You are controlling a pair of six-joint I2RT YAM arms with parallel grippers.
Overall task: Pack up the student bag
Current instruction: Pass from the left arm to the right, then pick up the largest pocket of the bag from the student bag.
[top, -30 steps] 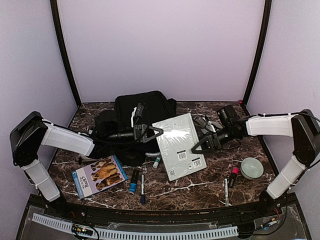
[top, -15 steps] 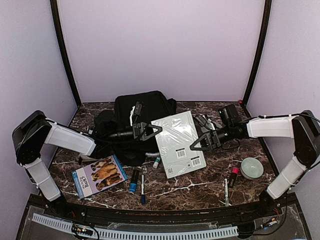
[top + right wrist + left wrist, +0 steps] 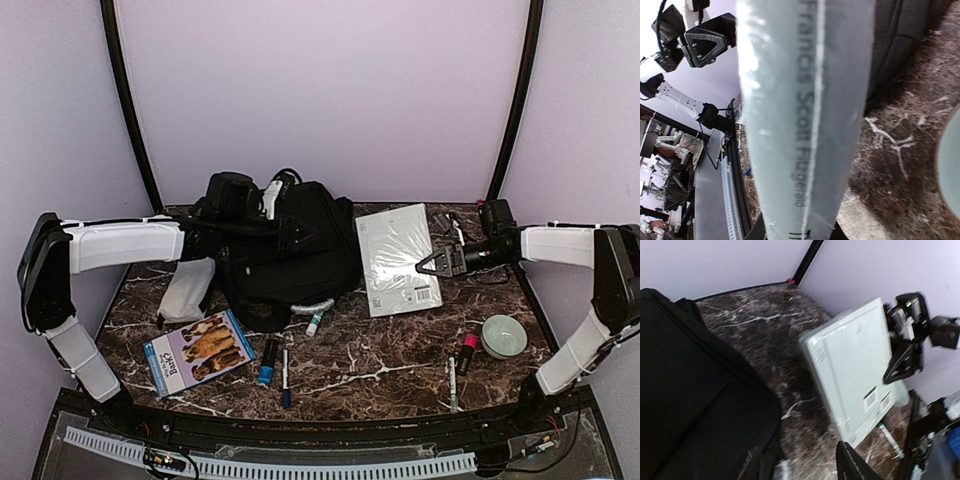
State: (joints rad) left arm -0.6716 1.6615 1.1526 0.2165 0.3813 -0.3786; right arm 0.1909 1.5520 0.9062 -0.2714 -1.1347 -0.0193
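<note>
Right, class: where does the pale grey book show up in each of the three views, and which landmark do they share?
Top external: the grey book sits right of centre, gripped at its right edge by the right end effector.
Left wrist: the book is right of centre, tilted.
Right wrist: its spine fills the middle, top to bottom.
Shared landmark: the black student bag, beside the book in every view.

Right claw point(image 3: 428, 265) took book point(image 3: 396, 250) from left claw.
</note>
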